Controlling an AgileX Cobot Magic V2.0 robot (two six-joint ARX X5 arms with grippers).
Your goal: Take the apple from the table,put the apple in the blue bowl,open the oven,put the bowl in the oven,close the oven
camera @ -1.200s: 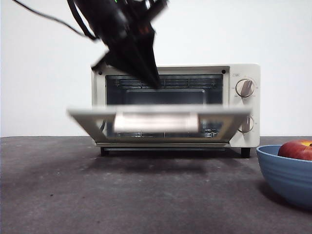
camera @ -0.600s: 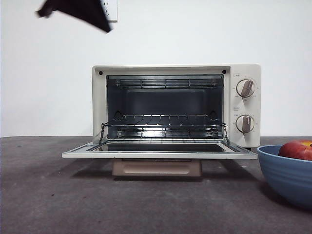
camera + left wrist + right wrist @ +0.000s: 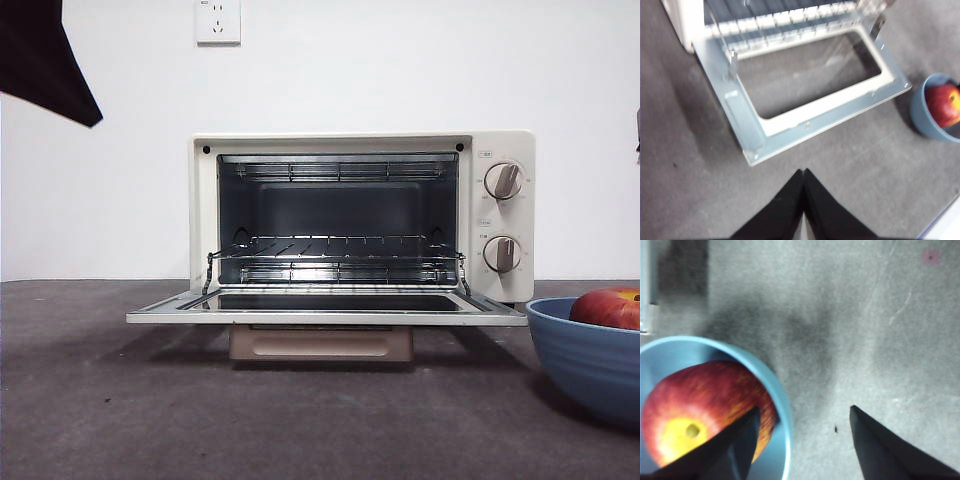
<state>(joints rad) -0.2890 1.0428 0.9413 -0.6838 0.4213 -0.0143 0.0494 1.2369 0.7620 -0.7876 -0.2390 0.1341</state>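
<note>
Beneath the spread right fingers [image 3: 802, 440], the apple [image 3: 700, 415] sits in the blue bowl [image 3: 777, 405]; left fingers [image 3: 803, 175] closed, empty. Oven [image 3: 360, 215] open; loading and closing remain.

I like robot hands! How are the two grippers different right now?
The left gripper has its jaws pressed shut; the right gripper has them spread open. The left hangs above the table before the open oven door; the right hangs over the bowl rim beside the apple. Both are black and hold nothing.
</note>
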